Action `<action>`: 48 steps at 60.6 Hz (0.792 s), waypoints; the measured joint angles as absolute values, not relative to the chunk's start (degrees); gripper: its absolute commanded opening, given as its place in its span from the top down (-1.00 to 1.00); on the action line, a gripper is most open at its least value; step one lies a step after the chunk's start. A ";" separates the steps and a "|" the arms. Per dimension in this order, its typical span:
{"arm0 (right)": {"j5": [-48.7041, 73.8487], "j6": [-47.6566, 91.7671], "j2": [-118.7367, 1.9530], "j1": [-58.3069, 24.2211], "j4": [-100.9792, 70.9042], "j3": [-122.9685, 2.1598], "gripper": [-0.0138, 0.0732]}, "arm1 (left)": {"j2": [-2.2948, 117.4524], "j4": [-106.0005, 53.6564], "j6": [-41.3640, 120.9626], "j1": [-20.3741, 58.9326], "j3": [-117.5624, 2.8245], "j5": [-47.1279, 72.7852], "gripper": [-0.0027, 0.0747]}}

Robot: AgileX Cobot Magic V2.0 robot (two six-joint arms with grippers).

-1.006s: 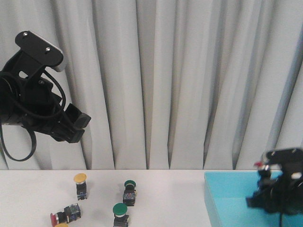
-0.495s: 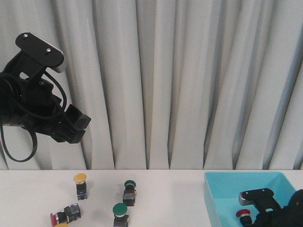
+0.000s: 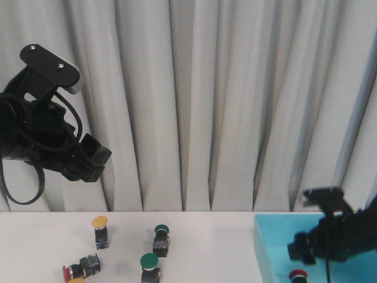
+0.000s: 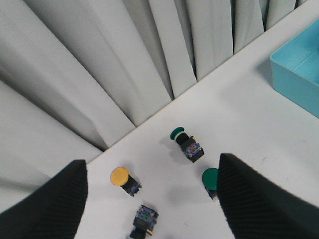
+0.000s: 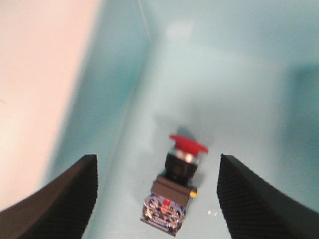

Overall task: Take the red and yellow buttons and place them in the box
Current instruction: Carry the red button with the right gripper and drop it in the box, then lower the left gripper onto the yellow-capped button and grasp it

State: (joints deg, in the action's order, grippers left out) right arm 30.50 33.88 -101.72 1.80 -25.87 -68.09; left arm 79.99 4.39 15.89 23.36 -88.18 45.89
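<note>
White curtains hang behind a pale table whose right end holds the turquoise box (image 3: 268,247), the landmark here. One red button (image 5: 182,172) lies on the box floor near its left wall, the right gripper (image 5: 155,196) poised above it with fingers spread and empty, apparently after letting go. Well left of the box, a yellow button (image 3: 100,230) and another red button (image 3: 79,268) wait among green switches (image 3: 158,250), beneath the raised, open, empty left gripper (image 4: 149,199).

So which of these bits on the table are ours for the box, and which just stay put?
For the job:
- yellow button, standing on the table
- red button lying on its side on the table
- red button already in the box
- box

Just lying about:
- green button at the back
- green button nearer the front
</note>
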 measured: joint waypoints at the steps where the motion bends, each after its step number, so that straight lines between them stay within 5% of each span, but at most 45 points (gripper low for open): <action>1: 30.97 33.88 -100.92 1.80 -25.98 -68.50 -0.48 | 79.99 4.49 15.54 23.36 -88.18 46.11 -0.39; 20: 41.43 33.86 -82.72 1.80 -31.24 -72.58 -0.48 | 86.97 17.97 -1.33 23.36 -88.18 51.13 -0.39; 48: 49.07 33.81 -61.99 1.80 -32.59 -72.62 -0.48 | 107.57 18.57 -4.26 21.17 -88.18 59.12 -0.27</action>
State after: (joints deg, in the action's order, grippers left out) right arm 49.07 33.81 -61.99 1.80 -32.59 -72.62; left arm 107.57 18.57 -4.26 21.17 -88.18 59.12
